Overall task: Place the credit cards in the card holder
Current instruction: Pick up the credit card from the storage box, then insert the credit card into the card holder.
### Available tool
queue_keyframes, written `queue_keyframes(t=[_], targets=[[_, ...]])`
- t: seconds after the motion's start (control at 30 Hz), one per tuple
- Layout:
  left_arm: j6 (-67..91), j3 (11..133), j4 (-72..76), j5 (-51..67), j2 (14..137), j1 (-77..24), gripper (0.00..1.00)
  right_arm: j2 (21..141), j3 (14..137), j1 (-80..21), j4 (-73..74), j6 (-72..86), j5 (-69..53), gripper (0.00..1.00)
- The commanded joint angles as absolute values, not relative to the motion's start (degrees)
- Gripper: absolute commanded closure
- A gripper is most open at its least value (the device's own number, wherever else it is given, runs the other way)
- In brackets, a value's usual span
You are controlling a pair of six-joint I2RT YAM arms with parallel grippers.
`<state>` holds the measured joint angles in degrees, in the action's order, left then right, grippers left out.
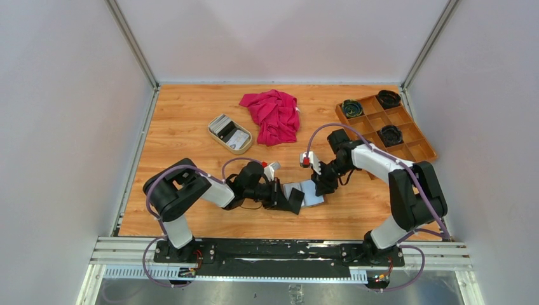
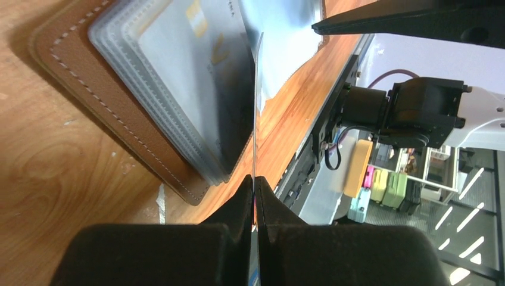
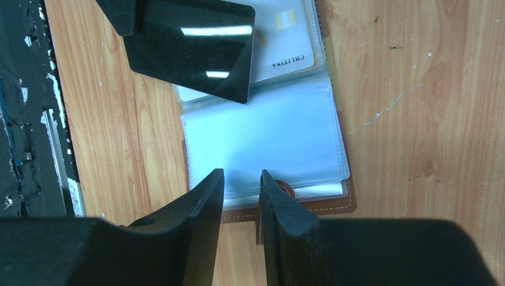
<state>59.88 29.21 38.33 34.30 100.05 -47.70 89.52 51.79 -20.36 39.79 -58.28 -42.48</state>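
The brown leather card holder [image 1: 309, 192] lies open on the table, its clear sleeves up. My left gripper [image 1: 284, 194] is shut on a dark credit card [image 1: 295, 202] and holds it at the holder's left side. In the left wrist view the gripper [image 2: 255, 182] pinches the card [image 2: 256, 107] edge-on beside the sleeves [image 2: 178, 77]. In the right wrist view the dark card [image 3: 190, 47] hangs over the holder's far page, where a white card [image 3: 286, 53] sits in a sleeve. My right gripper [image 3: 241, 176] stands slightly open over the holder's near edge [image 3: 321, 205], by the snap tab.
A beige oval dish [image 1: 229, 133] with more cards sits at the back left. A red cloth [image 1: 272, 114] lies behind the arms. A wooden compartment tray [image 1: 388, 127] with dark coils stands at the back right.
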Motion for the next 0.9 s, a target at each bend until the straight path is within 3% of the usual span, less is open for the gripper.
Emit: queue_keyframes(t=[0.0, 0.87], targets=[[62.36, 30.15, 36.66, 36.43, 101.79, -46.32, 1.0, 89.98, 52.19, -21.51, 40.17, -58.1, -41.22, 0.68], [69.5, 33.52, 36.23, 42.59, 106.04, -43.65, 1.0, 88.95, 52.56, -22.58, 40.17, -57.27, -41.4, 0.69]])
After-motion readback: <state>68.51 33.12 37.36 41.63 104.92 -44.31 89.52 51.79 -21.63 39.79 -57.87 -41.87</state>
